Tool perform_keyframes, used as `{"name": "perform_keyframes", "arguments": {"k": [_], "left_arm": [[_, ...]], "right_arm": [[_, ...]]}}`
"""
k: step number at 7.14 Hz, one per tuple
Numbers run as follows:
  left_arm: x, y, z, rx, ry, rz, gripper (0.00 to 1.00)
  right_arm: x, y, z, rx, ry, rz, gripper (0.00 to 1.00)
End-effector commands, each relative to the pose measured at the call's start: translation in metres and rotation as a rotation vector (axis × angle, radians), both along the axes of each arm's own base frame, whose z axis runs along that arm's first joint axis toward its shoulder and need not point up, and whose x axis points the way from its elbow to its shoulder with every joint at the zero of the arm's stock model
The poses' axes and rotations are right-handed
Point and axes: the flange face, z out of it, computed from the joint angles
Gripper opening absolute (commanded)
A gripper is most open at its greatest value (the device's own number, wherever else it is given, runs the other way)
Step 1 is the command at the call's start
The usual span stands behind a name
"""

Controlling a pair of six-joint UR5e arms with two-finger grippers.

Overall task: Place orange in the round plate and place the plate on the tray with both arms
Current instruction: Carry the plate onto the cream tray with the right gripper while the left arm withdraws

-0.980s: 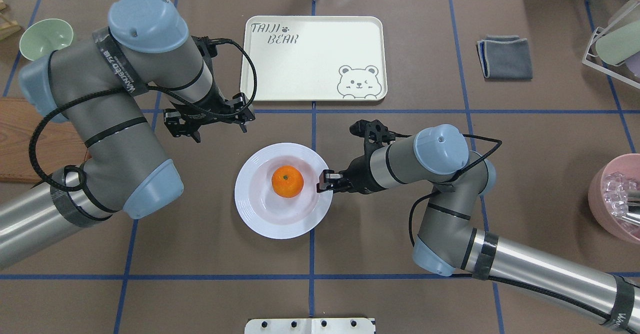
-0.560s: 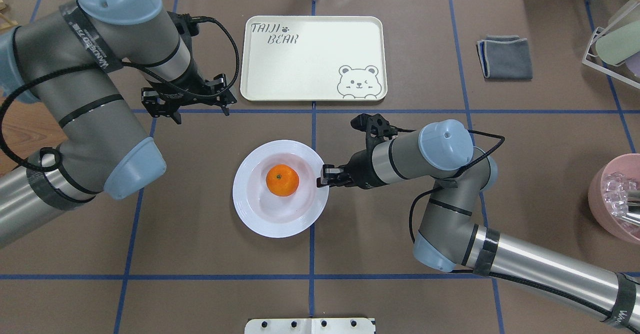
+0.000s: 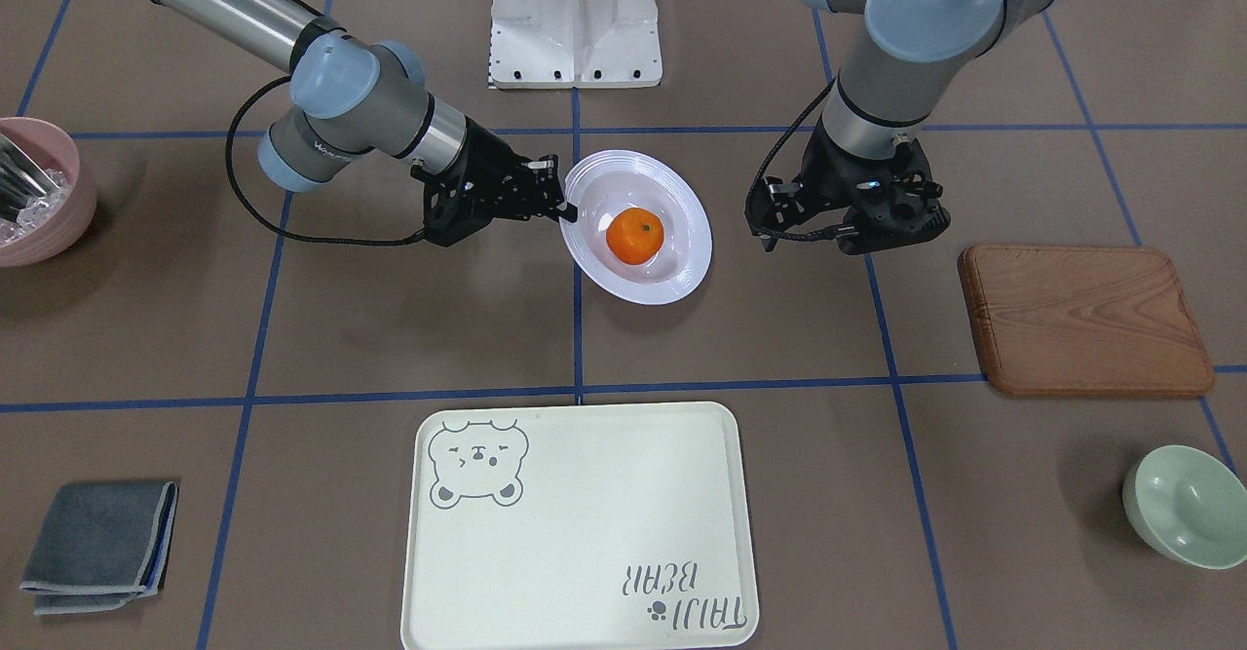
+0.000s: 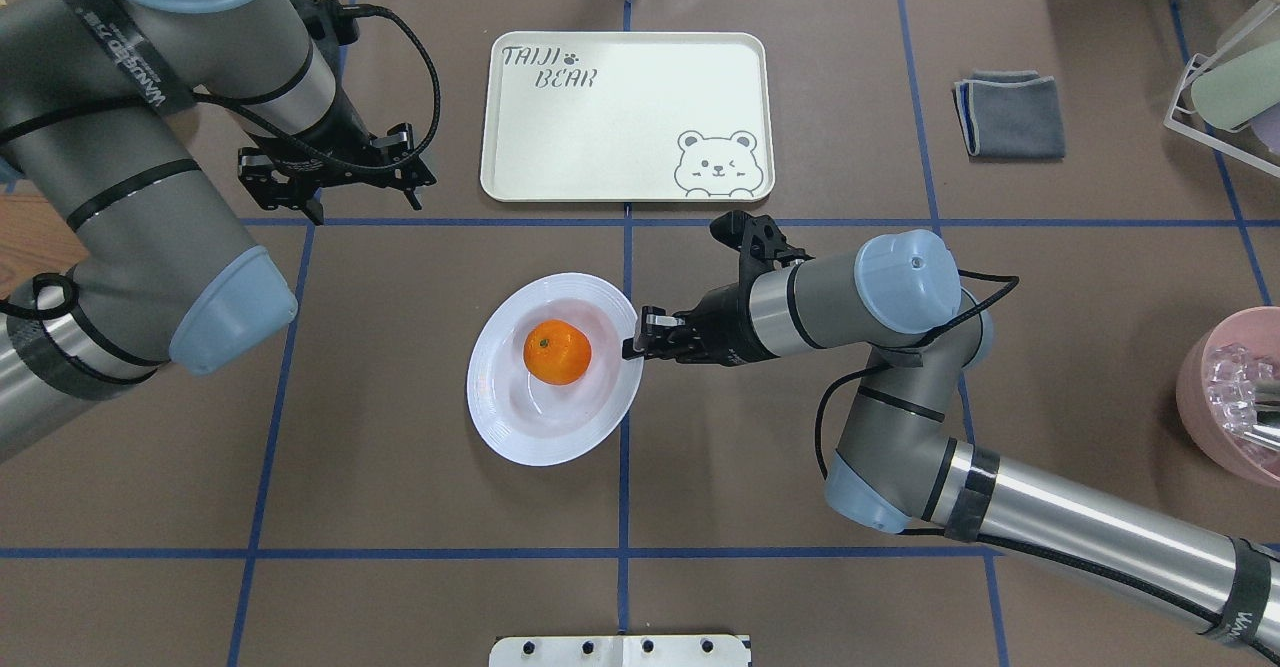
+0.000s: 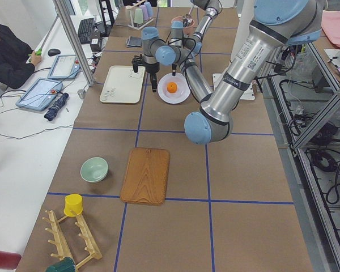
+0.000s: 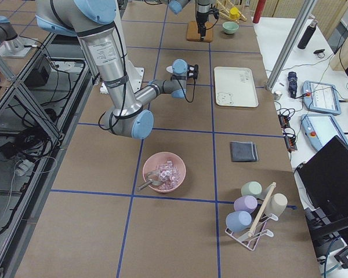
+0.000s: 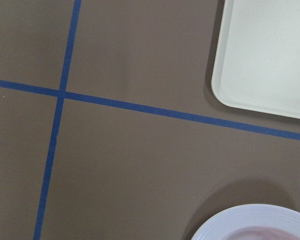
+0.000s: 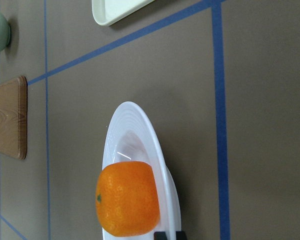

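The orange (image 4: 557, 351) lies in the white round plate (image 4: 530, 427), which rests mid-table and tilts, its right side raised. My right gripper (image 4: 635, 337) is shut on the plate's right rim; its fingertip (image 8: 165, 235) shows dark beside the orange (image 8: 127, 197). My left gripper (image 4: 366, 205) hangs open and empty over bare table, well left of and beyond the plate. The cream tray (image 4: 627, 115) with the bear drawing sits farther back with nothing on it. In the front view the plate (image 3: 643, 280) and orange (image 3: 634, 236) lie between the right gripper (image 3: 563, 208) and left gripper (image 3: 852, 241).
A wooden board (image 3: 1086, 319) and a pale-green bowl (image 3: 1184, 504) lie on the robot's left side. On its right side are a folded grey cloth (image 4: 1010, 115), a pink bowl (image 4: 1230, 397) of ice and a cup rack (image 4: 1225, 77).
My left arm has drawn back, up and to the left, away from the plate. My right gripper has lifted the plate's right rim; the plate tilted and the orange slid slightly left.
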Motion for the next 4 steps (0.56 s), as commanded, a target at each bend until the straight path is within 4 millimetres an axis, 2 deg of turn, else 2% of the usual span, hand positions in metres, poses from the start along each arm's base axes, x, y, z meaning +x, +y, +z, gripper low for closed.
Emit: {"name": "perform_keyframes", "arguments": {"k": [1,3,4], "left_arm": [[0.001,0.000,0.002,-0.003,-0.003,0.002,0.98],[0.002,-0.001,0.005,-0.007,-0.007,0.002,0.98],[0.003,0.001,0.011,-0.014,-0.013,0.005,0.98]], "right_arm": [[0.004,-0.007,-0.025,-0.071,-0.044,0.013,0.00],[0.016,-0.017,-0.052,-0.107,-0.089,0.034,0.00],[0.022,-0.021,-0.054,-0.110,-0.096,0.044,0.00]]}}
